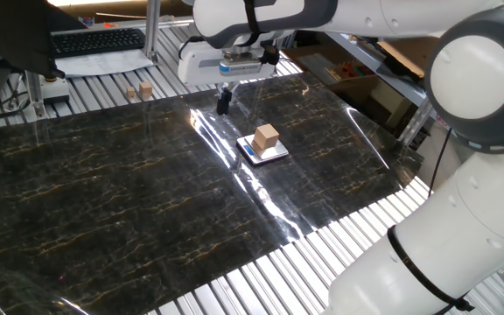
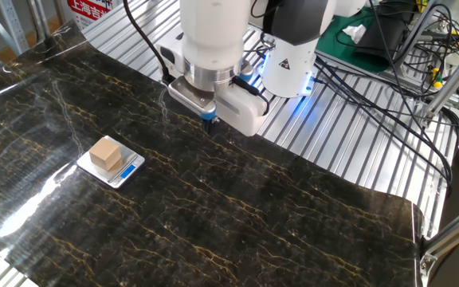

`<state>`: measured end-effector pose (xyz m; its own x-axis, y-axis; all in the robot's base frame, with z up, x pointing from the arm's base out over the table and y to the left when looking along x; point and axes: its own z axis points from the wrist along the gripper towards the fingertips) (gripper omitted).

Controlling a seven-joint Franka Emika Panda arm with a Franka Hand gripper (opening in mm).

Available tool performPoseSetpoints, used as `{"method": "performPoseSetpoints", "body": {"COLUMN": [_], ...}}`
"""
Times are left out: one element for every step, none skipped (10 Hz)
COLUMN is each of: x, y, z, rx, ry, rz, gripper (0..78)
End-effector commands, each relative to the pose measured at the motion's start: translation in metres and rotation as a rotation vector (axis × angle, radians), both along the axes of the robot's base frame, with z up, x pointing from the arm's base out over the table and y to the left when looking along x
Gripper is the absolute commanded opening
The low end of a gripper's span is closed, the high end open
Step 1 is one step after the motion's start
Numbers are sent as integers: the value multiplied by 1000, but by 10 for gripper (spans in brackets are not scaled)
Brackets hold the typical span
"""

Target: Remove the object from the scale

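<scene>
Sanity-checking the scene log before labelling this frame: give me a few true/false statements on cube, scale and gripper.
1. The wooden cube sits on the scale. True.
2. The gripper is holding the cube. False: it hangs apart from the cube, over the dark marbled mat, and holds nothing.
3. The scale's blue-marked edge is visible beside the cube. True.
4. The cube covers the whole scale plate. False: bare plate shows around it.
5. Two small wooden blocks lie on the dark mat. False: they sit on the metal slats beyond the mat.
</scene>
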<state>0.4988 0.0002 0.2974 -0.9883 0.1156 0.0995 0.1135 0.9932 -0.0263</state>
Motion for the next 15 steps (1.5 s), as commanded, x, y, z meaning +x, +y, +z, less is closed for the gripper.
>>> {"method": "performPoseSetpoints", "body": {"x": [1, 0, 0, 0, 0, -1, -1, -1, -1, -1, -1, 0, 0, 0, -1], "y": [0, 0, 0, 0, 0, 0, 1, 1, 1, 1, 1, 1, 2, 2, 3], "z": [1, 1, 1, 1, 1, 0, 0, 0, 0, -1, -1, -3, -4, -6, -8], "rx": [5, 7, 8, 11, 11, 12, 14, 17, 19, 20, 19, 20, 21, 22, 23], "ry": [0, 0, 0, 0, 0, 0, 0, 0, 0, 0, -1, -1, -1, -1, -2], "rz": [0, -1, -1, -3, -3, -6, -7, -8, -8, -6, -6, -5, -6, -6, -6], "gripper": [0, 0, 0, 0, 0, 0, 0, 0, 0, 0, 0, 0, 0, 0, 0]}}
